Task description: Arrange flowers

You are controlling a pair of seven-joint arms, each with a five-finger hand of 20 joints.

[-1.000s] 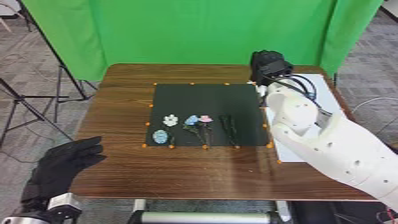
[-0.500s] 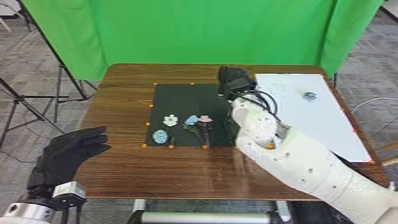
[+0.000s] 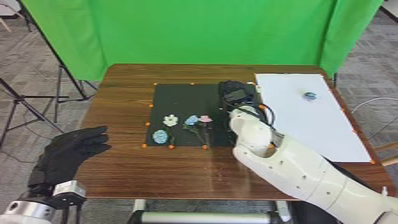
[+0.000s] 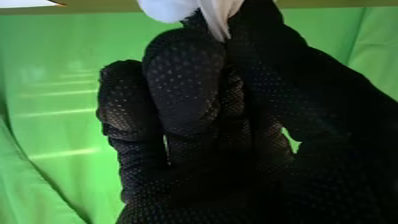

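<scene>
In the head view my right hand [image 3: 234, 94] is over the right part of the dark mat [image 3: 182, 97]. In the right wrist view the hand [image 4: 187, 95] pinches a white petal-like piece [image 4: 191, 10] between thumb and fingers. On the mat's front half lie a white flower [image 3: 171, 120], a light blue oval bloom [image 3: 160, 136], a blue flower [image 3: 191, 120] and a pink flower [image 3: 205, 119] with dark stems. A blue-green flower [image 3: 309, 95] lies on the white sheet [image 3: 311, 125]. My left hand [image 3: 67, 152] is open beside the table's left edge.
The brown wooden table [image 3: 120, 110] has bare wood left of the mat and in front of it. Small orange markers dot the borders of mat and sheet. Behind the table hangs a green curtain [image 3: 204, 35]; a black tripod [image 3: 49, 97] stands on the left.
My right hand has moved left from the white sheet's edge over the mat, then slightly nearer, uncovering the blue-green flower on the sheet. My left hand has risen a little.
</scene>
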